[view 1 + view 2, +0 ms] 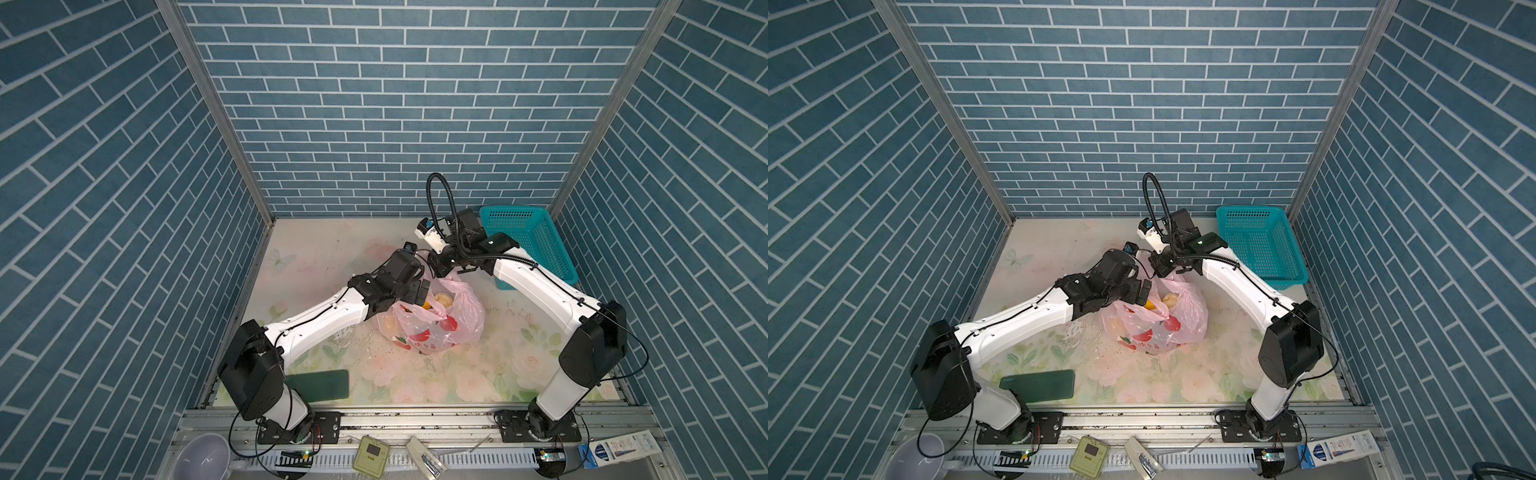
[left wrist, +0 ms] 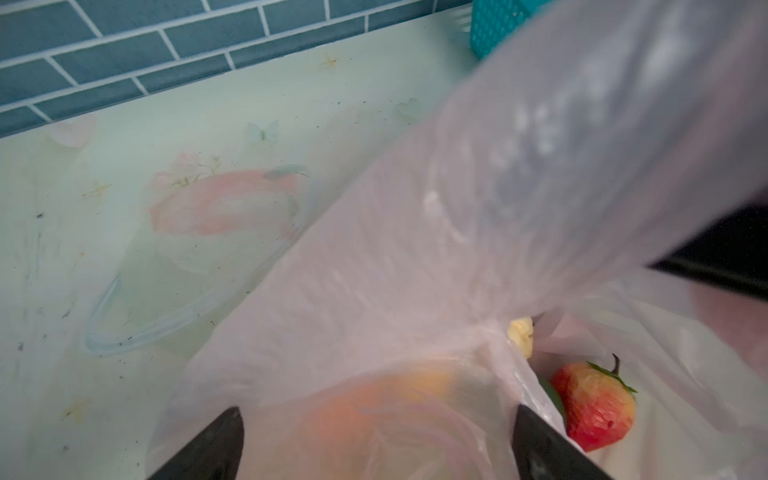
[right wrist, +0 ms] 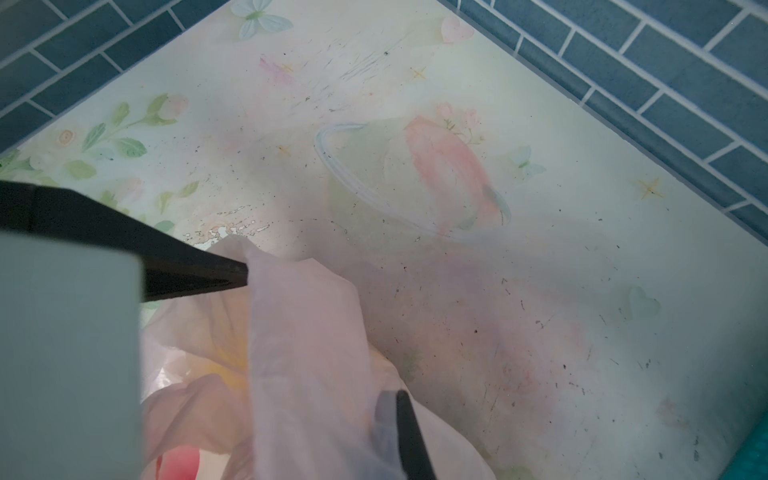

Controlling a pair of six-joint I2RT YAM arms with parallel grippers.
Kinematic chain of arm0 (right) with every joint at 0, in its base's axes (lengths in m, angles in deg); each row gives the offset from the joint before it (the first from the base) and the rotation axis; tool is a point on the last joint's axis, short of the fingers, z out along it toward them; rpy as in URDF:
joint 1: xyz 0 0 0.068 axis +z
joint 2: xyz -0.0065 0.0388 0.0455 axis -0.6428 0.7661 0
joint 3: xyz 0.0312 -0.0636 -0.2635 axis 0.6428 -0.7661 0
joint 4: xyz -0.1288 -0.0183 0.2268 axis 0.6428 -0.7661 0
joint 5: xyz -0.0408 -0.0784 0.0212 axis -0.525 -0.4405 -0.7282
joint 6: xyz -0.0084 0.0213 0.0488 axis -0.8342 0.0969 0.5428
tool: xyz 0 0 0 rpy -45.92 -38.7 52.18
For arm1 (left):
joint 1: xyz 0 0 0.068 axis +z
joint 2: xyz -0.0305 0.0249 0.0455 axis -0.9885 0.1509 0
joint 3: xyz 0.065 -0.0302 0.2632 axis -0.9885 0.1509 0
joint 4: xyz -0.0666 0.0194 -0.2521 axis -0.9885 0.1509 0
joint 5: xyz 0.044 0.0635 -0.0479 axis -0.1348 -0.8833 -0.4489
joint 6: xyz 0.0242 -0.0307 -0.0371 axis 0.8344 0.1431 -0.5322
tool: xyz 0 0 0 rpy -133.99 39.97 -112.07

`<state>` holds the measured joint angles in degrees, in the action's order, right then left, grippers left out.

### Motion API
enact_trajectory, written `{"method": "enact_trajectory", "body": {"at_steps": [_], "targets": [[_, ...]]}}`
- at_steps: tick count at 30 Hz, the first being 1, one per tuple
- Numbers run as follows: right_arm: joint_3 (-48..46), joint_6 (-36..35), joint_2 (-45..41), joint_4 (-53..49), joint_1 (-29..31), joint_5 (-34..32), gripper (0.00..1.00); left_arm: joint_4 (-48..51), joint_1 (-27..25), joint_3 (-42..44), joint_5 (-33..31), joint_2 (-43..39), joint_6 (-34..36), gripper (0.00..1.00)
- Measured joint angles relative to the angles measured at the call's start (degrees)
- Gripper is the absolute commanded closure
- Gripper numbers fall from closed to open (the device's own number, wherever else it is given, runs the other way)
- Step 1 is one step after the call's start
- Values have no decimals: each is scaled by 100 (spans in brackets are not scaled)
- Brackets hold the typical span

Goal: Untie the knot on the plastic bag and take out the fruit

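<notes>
The soft, slippery plastic bag (image 1: 432,328) sits in the middle of the table (image 1: 332,257), its top pinched tight at 12 o'clock by the right gripper (image 3: 241,274), so the left gripper (image 2: 379,409), fingers wide apart at 11 o'clock, should grab the light round fruit (image 2: 594,411).

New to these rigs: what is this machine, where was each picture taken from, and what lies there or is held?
Two robot arms stand at the near edge of a flowered table. Two pictures look down from above, almost identically; the other two come from cameras on each arm's wrist. In the middle sits a pink plastic bag, mouth open, with fruit inside. A teal basket is at the far right, a dark green flat slab near the left arm's base. The right tool is shut on a strip of the bag, holding it up. The left tool is open at the bag's mouth, holding nothing.
</notes>
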<state>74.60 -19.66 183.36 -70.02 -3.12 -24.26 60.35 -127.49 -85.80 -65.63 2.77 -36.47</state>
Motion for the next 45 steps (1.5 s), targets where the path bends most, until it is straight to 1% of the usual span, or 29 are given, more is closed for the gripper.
{"method": "enact_trajectory", "body": {"at_steps": [5,9,11,13,14,16,18,20,22,26,29,32,34,37,40,43,45], "targets": [[-22,37,-28,39,9,11,100,319,72,-61,-761,0,-273,13],[-50,37,-59,39,9,11,100,627,216,214,-1296,-369,-472,22],[-57,37,-59,42,9,15,100,822,315,411,-1519,-688,-560,22],[-57,37,-59,44,9,28,100,929,387,568,-1646,-1003,-570,18],[-57,37,-59,50,9,39,100,918,415,645,-1650,-1161,-544,14],[-57,37,-59,63,9,61,100,706,435,841,-1484,-1480,-389,6],[-57,37,-59,74,9,87,100,332,437,1102,-1102,-1836,-177,1],[-57,37,-59,79,9,107,100,-7,437,1224,-658,-2039,44,0],[-57,37,-59,81,9,131,100,-271,437,1224,-251,-2063,212,0],[-57,37,-59,81,9,166,100,-608,435,1150,428,-1749,468,0],[-57,39,-59,81,9,181,100,-754,435,1117,763,-1419,514,0],[-57,42,-59,81,9,190,100,-772,435,992,887,-1137,522,0],[-57,50,-59,81,9,190,100,-754,424,820,859,-938,520,0],[-57,138,-59,81,9,195,100,-713,372,483,638,-601,479,0],[-57,188,-59,83,9,201,100,-479,219,92,120,-232,389,0],[-57,225,-59,83,9,210,100,-83,39,-273,-688,109,181,0],[-57,258,-59,83,9,212,100,203,0,-332,-1217,175,35,0]]}}
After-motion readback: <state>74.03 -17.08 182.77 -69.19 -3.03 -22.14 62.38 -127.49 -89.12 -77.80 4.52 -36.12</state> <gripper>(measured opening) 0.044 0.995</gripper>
